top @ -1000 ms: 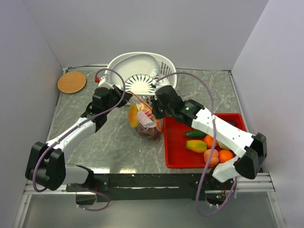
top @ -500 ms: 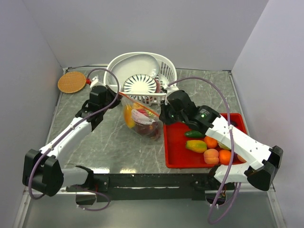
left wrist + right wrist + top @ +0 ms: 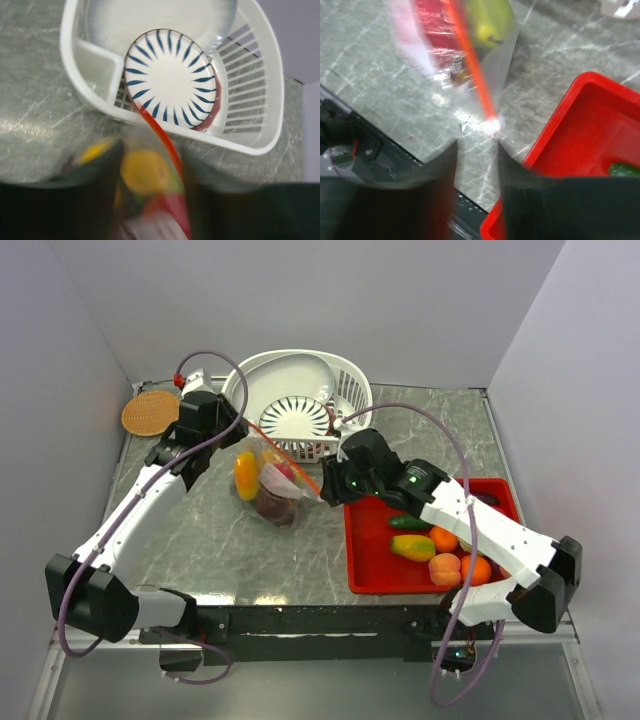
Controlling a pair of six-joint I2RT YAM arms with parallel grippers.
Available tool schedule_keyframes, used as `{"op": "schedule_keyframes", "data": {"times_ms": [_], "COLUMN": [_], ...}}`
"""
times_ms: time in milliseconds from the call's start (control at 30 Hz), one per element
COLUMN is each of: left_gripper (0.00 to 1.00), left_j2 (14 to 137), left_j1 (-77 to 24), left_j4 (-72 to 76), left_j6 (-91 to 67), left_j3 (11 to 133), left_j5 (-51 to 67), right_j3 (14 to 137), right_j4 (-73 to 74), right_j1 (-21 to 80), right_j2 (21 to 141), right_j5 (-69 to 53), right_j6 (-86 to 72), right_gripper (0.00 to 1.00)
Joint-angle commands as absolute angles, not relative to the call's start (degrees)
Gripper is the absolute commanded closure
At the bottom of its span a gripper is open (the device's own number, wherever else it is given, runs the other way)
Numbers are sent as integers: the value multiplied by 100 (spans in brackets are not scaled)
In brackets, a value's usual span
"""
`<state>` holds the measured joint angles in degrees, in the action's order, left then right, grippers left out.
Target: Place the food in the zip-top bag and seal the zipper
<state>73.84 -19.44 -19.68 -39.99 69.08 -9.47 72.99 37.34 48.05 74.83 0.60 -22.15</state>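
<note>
The clear zip-top bag [image 3: 268, 485] is in the air above the marble table with food in it: a yellow lemon [image 3: 145, 172], red pieces and a green pear [image 3: 492, 22]. Its orange-red zipper [image 3: 290, 458] runs diagonally along the mouth. My left gripper [image 3: 228, 435] hovers over the bag's far left end, fingers wide apart, with the bag showing between them [image 3: 150, 150]. My right gripper [image 3: 330, 485] is open just short of the zipper's near end [image 3: 491, 125], touching nothing [image 3: 476, 144]. More food [image 3: 413, 547] sits in the red tray.
The red tray [image 3: 365, 560] is at the right, close under my right arm. A white slotted basket [image 3: 345, 375] with a blue-striped plate [image 3: 293, 420] and a white bowl stands behind the bag. A woven coaster [image 3: 150, 413] lies at the far left.
Both grippers have opened and let go of the zipper's ends. The bag has shifted left and is just dropping towards the table. The left arm moved back and left; the right gripper moved slightly forward.
</note>
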Motion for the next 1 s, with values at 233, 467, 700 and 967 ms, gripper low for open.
{"op": "schedule_keyframes", "data": {"times_ms": [233,467,700,967], "left_gripper": [3,3,3,3], "left_j2": [6909,5959,5564,5151], "left_j1": [-1837,-2407,-2830,-2830], "left_j4": [-3128,-2838,-2822,-2514], "left_j6": [-3199,-3182,-3076,-3006], "left_j3": [7629,6715,6083,5862], "left_j5": [-706,-411,-923,-897], "right_j3": [7928,7015,6215,5739], "right_j4": [3254,2058,1531,1257], "right_j1": [4606,4509,4500,4491], "right_j2": [7455,6584,5925,5669], "right_j5": [1028,1344,1775,1942], "right_j6": [-2496,-2821,-2970,-3120], "right_gripper": [0,0,0,0]}}
